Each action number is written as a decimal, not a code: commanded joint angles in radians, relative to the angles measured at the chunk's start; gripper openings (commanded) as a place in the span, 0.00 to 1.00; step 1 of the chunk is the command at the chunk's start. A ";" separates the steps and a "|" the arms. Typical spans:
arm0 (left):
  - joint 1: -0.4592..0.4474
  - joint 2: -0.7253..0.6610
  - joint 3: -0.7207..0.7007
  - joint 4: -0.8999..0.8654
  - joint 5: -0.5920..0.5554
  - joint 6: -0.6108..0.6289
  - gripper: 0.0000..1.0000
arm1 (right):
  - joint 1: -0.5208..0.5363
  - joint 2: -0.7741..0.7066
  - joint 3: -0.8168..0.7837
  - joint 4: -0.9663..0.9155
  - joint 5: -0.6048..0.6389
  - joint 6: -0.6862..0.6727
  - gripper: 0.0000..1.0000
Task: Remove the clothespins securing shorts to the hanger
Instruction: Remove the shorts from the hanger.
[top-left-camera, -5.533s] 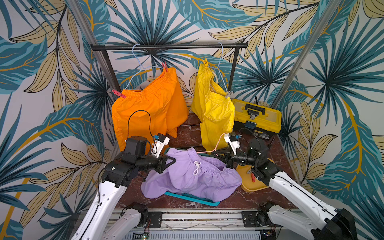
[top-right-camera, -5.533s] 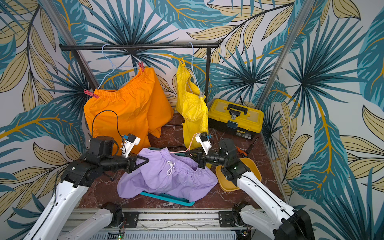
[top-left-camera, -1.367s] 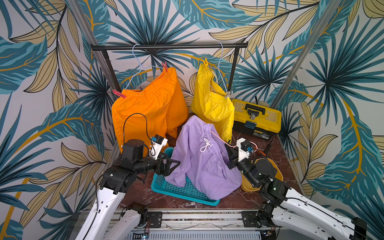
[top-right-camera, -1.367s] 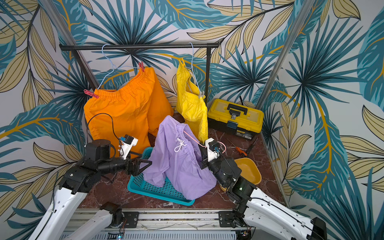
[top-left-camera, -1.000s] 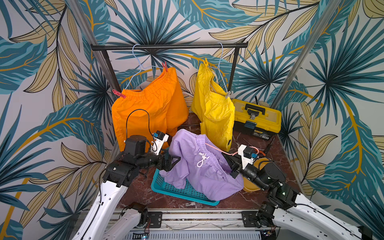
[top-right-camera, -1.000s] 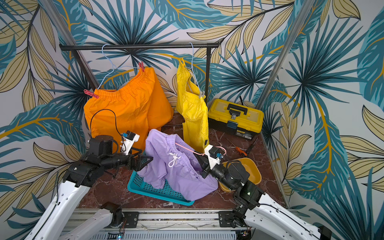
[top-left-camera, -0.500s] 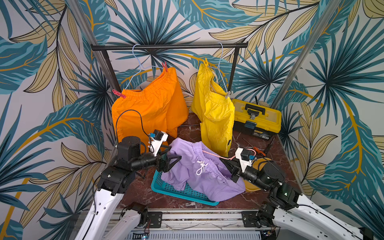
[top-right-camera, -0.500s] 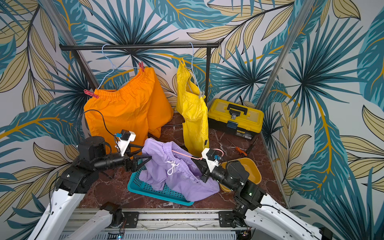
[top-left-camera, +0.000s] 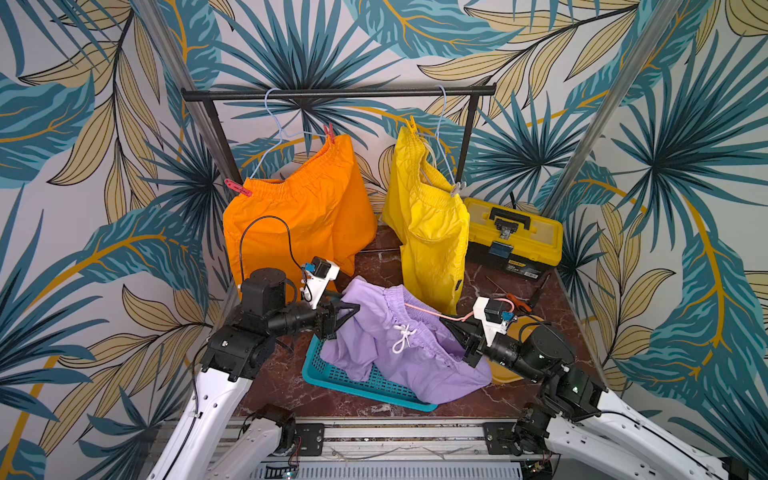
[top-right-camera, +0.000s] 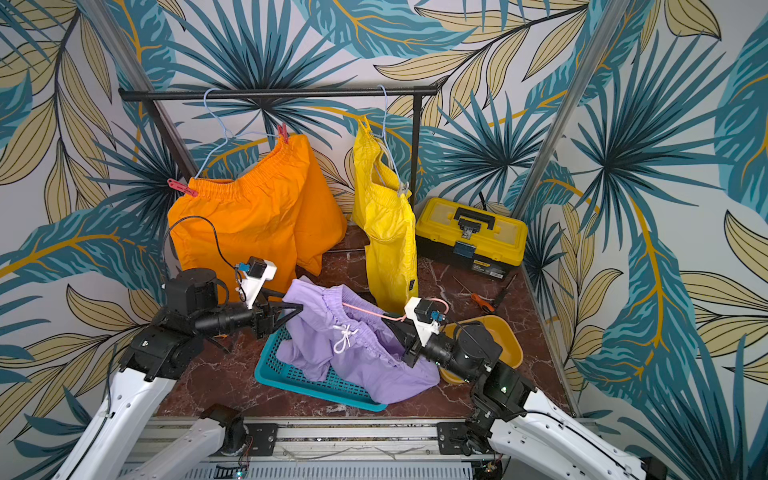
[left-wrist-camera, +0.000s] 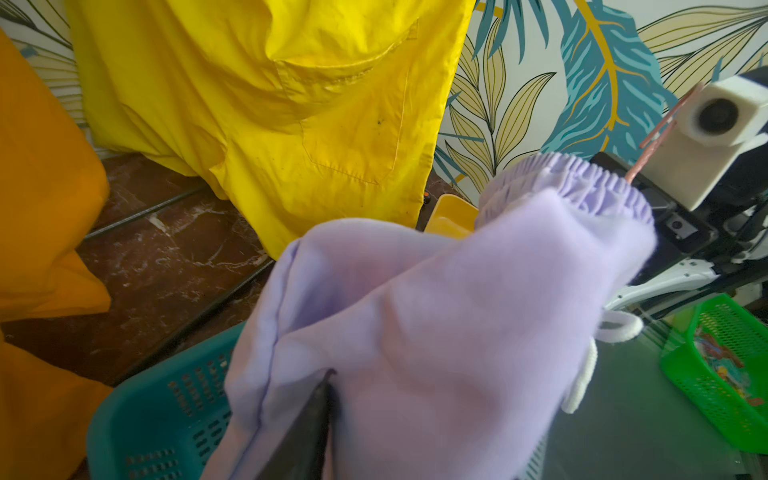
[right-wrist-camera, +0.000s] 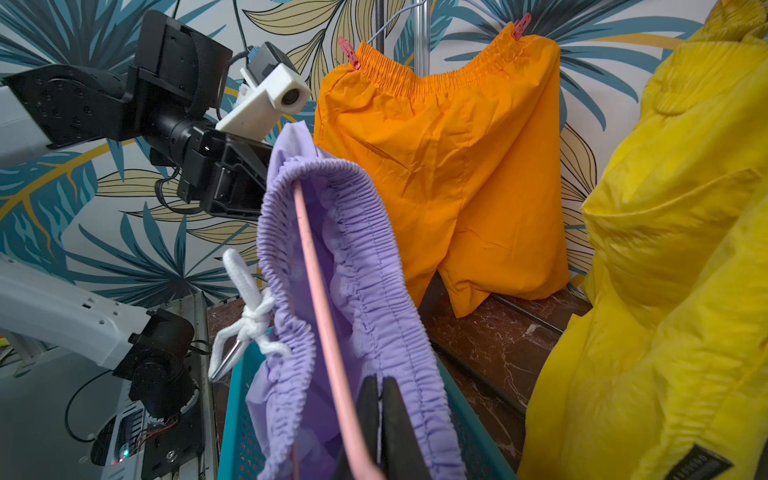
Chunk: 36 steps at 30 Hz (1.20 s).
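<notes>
The lilac shorts (top-left-camera: 415, 357) (top-right-camera: 357, 357) sag over a teal basket (top-left-camera: 332, 376), threaded on a pink hanger (top-left-camera: 432, 313) (right-wrist-camera: 320, 299). My right gripper (top-left-camera: 453, 328) (right-wrist-camera: 380, 380) is shut on that hanger at the shorts' right end. My left gripper (top-left-camera: 353, 306) (top-right-camera: 297, 308) is closing on the waistband's left end; lilac cloth hides all but one finger (left-wrist-camera: 307, 424). Orange shorts (top-left-camera: 299, 224) hang by two red clothespins (top-left-camera: 237, 188) (top-left-camera: 329, 129). Yellow shorts (top-left-camera: 432, 232) hang by a yellow clothespin (top-left-camera: 412, 123) and a grey one (top-left-camera: 456, 189).
A black rail (top-left-camera: 332, 93) carries both pale blue hangers (top-left-camera: 270, 137). A yellow toolbox (top-left-camera: 513, 232) stands at the back right, with an orange-handled tool (top-left-camera: 517, 301) in front of it. A yellow bowl (top-right-camera: 498, 336) sits under my right arm. A green basket (left-wrist-camera: 723, 374) lies off the table.
My right gripper has raised the hanger a little, and the lilac shorts still sag over the basket. My left gripper has reached the waistband and is closing.
</notes>
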<state>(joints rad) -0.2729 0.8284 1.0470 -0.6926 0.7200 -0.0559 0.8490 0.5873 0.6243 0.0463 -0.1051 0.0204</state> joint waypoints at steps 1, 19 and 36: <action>0.005 0.012 0.036 0.011 0.020 0.000 0.19 | -0.001 -0.015 0.016 0.038 -0.021 0.027 0.00; 0.005 -0.142 0.005 0.008 -0.522 -0.146 0.00 | -0.001 -0.058 -0.054 0.035 0.714 0.108 0.00; 0.008 0.123 0.245 0.037 -0.903 -0.161 0.00 | -0.001 -0.298 -0.142 -0.078 0.512 0.054 0.00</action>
<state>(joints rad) -0.2932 0.9352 1.2228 -0.6994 -0.0032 -0.1940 0.8612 0.3233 0.5003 -0.0006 0.3939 0.0769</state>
